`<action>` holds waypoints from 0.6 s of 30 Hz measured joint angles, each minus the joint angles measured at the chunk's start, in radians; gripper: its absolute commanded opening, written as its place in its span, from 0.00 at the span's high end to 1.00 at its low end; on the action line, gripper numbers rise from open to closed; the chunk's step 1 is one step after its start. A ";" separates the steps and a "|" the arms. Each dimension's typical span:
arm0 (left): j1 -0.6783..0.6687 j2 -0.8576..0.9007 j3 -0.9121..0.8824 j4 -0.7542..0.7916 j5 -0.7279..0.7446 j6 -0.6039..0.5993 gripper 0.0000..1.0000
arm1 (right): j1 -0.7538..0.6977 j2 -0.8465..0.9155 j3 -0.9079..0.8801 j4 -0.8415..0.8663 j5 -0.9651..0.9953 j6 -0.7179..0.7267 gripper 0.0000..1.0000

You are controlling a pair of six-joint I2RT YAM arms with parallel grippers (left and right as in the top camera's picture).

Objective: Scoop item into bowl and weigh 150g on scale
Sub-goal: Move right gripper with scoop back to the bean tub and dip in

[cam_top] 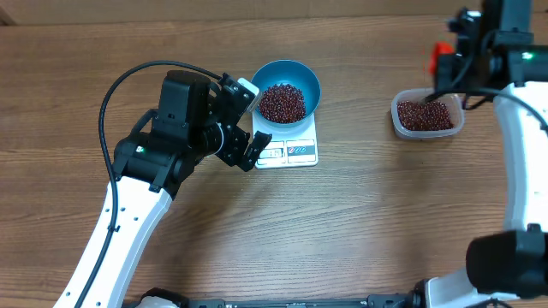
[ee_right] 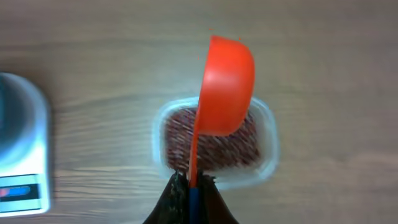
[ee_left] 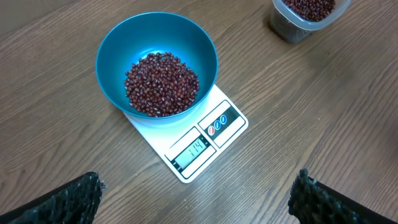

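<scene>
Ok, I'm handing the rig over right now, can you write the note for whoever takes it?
Left gripper: open, empty, beside the scale.
Right gripper: shut on the handle of the orange scoop, which is over the clear tub. I can't tell whether the scoop is loaded.
Blue bowl sits on the scale with a heap of beans in it.
Done: bowl partly filled; the display looks like 114.
Left: add beans from the tub until it shows 150.
</scene>
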 measured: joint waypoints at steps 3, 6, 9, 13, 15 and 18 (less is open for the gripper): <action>0.000 0.000 0.000 0.000 0.000 0.000 0.00 | -0.026 0.046 0.000 -0.014 0.014 0.003 0.96; 0.000 0.000 0.000 0.000 0.000 0.000 0.00 | -0.023 0.089 -0.001 -0.026 0.047 0.003 0.96; 0.000 0.000 0.000 0.000 0.000 0.000 0.00 | -0.015 0.125 -0.001 -0.059 0.096 -0.002 0.96; 0.000 0.000 0.000 0.000 0.000 0.000 0.00 | -0.004 0.165 -0.001 -0.095 0.127 -0.010 0.96; 0.000 0.000 0.000 0.000 0.000 0.000 0.00 | 0.004 0.182 -0.001 -0.109 0.135 -0.011 0.96; 0.000 0.000 0.000 0.000 0.000 0.000 0.00 | 0.017 0.212 -0.001 -0.122 0.138 -0.014 0.96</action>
